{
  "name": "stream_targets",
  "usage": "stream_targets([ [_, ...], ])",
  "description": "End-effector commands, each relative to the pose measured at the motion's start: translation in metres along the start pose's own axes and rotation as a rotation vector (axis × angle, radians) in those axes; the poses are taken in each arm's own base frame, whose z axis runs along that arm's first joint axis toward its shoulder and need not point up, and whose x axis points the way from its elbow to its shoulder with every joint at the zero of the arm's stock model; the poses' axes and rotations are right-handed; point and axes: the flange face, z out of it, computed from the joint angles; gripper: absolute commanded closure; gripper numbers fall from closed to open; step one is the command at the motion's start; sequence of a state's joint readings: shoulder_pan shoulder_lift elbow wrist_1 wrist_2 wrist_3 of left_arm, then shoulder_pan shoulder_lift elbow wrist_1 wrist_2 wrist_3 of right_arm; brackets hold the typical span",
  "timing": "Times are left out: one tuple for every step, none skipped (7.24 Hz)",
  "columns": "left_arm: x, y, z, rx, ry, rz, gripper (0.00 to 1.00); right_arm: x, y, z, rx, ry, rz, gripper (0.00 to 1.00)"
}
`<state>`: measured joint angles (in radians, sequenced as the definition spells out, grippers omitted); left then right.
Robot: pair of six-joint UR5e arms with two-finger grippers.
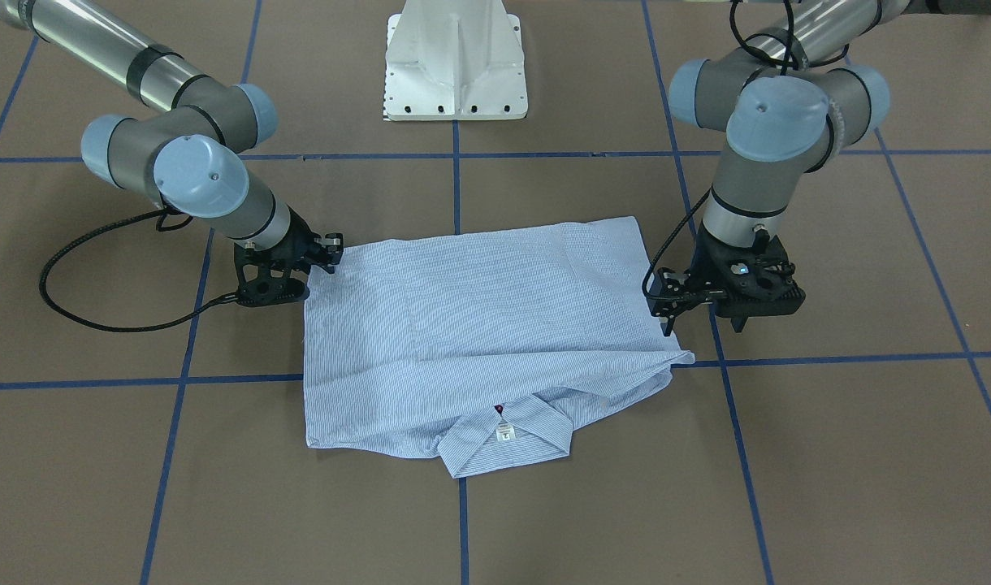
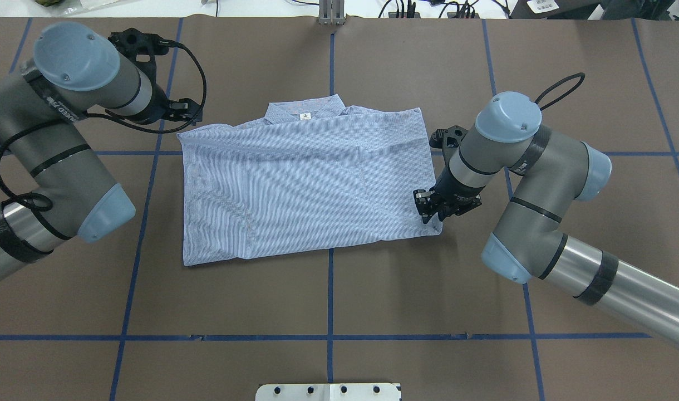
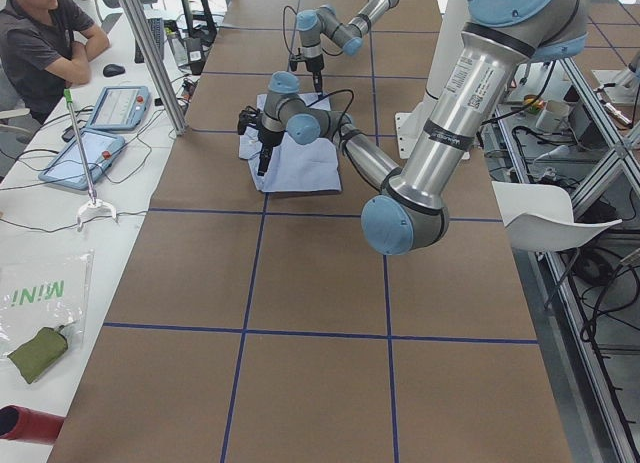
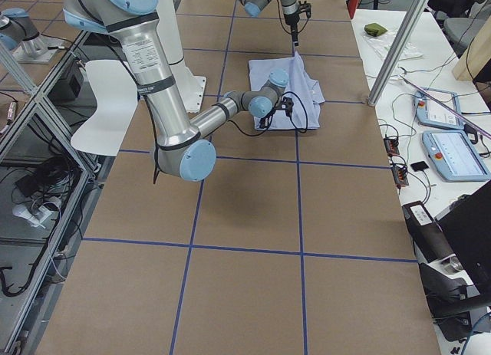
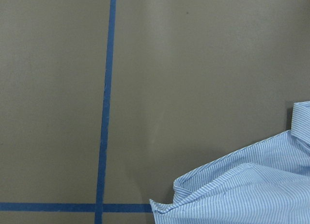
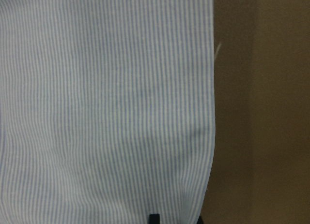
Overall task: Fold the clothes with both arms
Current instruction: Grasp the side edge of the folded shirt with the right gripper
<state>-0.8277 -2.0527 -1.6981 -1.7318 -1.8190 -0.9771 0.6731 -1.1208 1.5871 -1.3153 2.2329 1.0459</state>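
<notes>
The shirt (image 2: 306, 189) lies folded flat mid-table (image 2: 339, 301), between the two grippers. The left gripper (image 1: 703, 322) hangs just off its far left corner, jaws apart and empty. The right gripper (image 2: 430, 213) sits low on the near right corner; whether it is pinching the cloth I cannot tell. The collar points away from the robot, and the long axis runs from arm to arm.
</notes>
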Motion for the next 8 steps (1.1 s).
stream_targets([
  [0.000,-0.003,-0.002,0.007,0.001,-0.003,0.00,-0.001,0.003,-0.004,-0.006,-0.004,0.000,1.00],
  [-0.001,-0.003,-0.002,0.007,-0.001,-0.005,0.00,0.004,0.007,-0.013,0.001,-0.012,-0.001,1.00],
  [-0.002,-0.006,-0.004,0.011,0.000,-0.007,0.00,0.019,0.026,-0.022,0.000,-0.020,-0.009,1.00],
  [-0.002,-0.007,-0.005,0.013,0.000,-0.007,0.00,0.034,0.050,-0.039,-0.008,-0.039,-0.016,1.00],
  [-0.002,-0.007,-0.005,0.015,0.001,-0.006,0.00,0.050,0.077,-0.056,-0.023,-0.031,-0.004,1.00],
  [-0.001,-0.007,-0.007,0.017,0.003,-0.005,0.00,0.062,0.100,-0.072,-0.036,-0.011,0.015,1.00],
  [0.001,-0.007,-0.008,0.018,0.006,-0.004,0.00,0.070,0.122,-0.086,-0.052,0.004,0.041,1.00],
  [0.001,-0.007,-0.008,0.021,0.006,-0.003,0.00,0.078,0.148,-0.089,-0.092,0.002,0.068,1.00],
])
